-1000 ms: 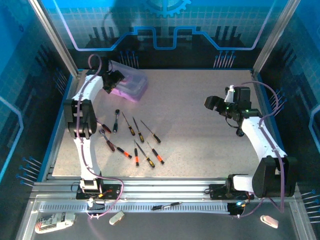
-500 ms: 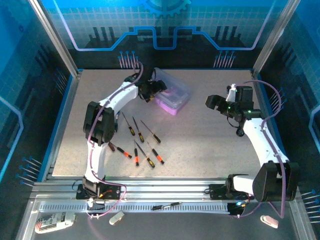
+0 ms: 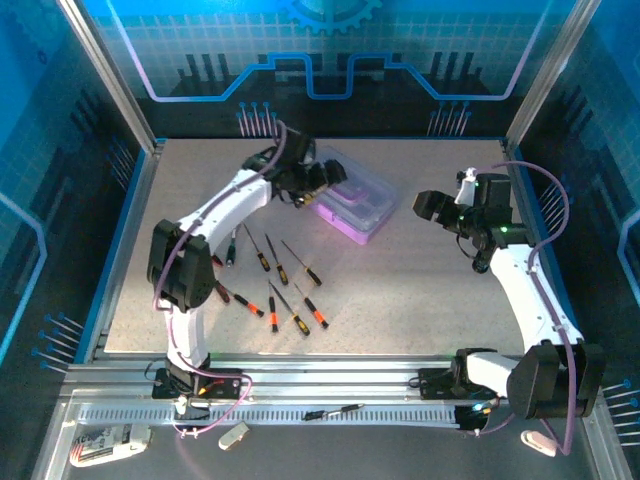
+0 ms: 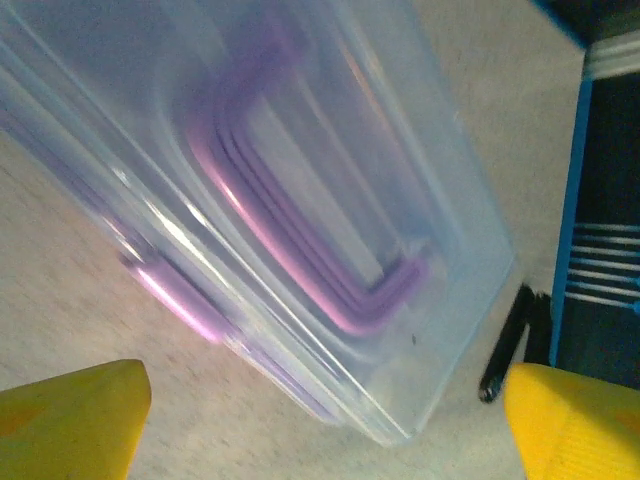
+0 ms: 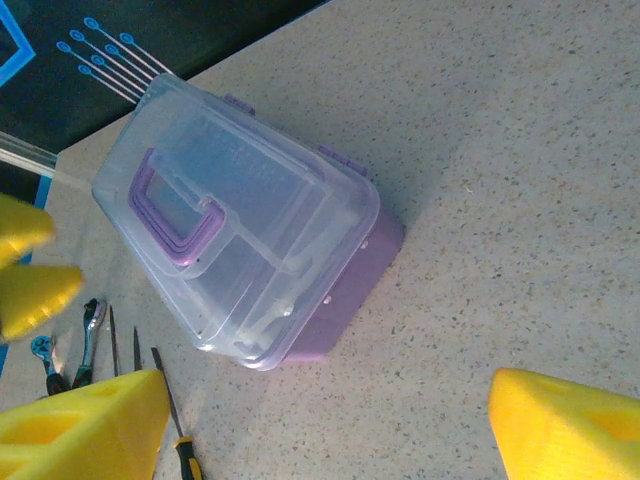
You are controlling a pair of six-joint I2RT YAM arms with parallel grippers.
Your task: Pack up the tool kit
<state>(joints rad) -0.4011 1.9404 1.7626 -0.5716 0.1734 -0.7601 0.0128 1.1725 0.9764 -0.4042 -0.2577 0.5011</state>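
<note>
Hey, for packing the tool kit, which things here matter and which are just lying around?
Part of the job:
- purple case with clear lid
- loose screwdrivers on the table

Just lying about:
- white items on the front ledge

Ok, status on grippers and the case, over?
Left gripper open, at the case. Right gripper open, standing off. Case closed, screwdrivers loose on table. Nothing blocking.
</note>
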